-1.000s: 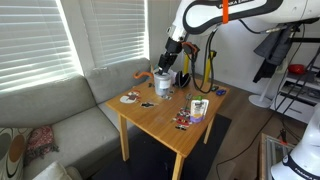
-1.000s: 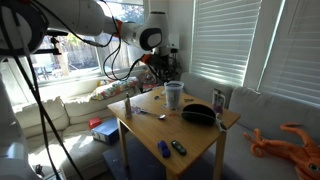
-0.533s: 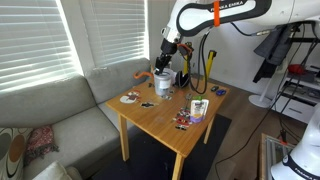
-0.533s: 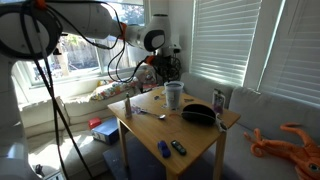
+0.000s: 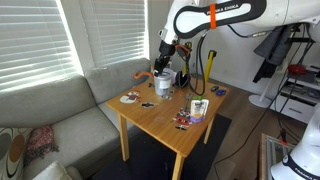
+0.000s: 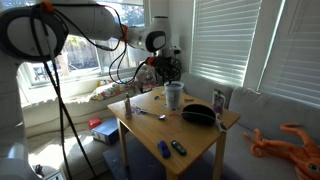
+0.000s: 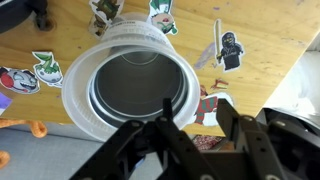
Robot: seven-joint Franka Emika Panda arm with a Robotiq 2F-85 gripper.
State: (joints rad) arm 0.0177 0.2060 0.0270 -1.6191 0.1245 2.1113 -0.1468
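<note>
Wrist view, left to right: paper cartoon cut-outs (image 7: pixel 45 66) are lying flat on the light wooden table (image 7: pixel 290 85). Next, the clear plastic cup with a thick white rim (image 7: pixel 110 95) is standing upright, mouth up, and looks empty. In an exterior view the cup (image 5: pixel 163 86) is sitting near a back corner of the table. The black two-finger gripper (image 7: pixel 193 108) is hovering at the cup's right-hand rim. Jaws are half-spread and clamping nothing, one finger over the mouth, the other outside the wall. Rim contact: cannot tell. A small dark ninja-figure cut-out (image 7: pixel 230 48) is lying just right of the cup.

Judgement: this is the approach-to-grasp step, lining up on the rim. The next move probably calls for closing the jaws here, with the wall between the pads. Then a gentle squeeze, since the thin plastic will likely flex.
</note>
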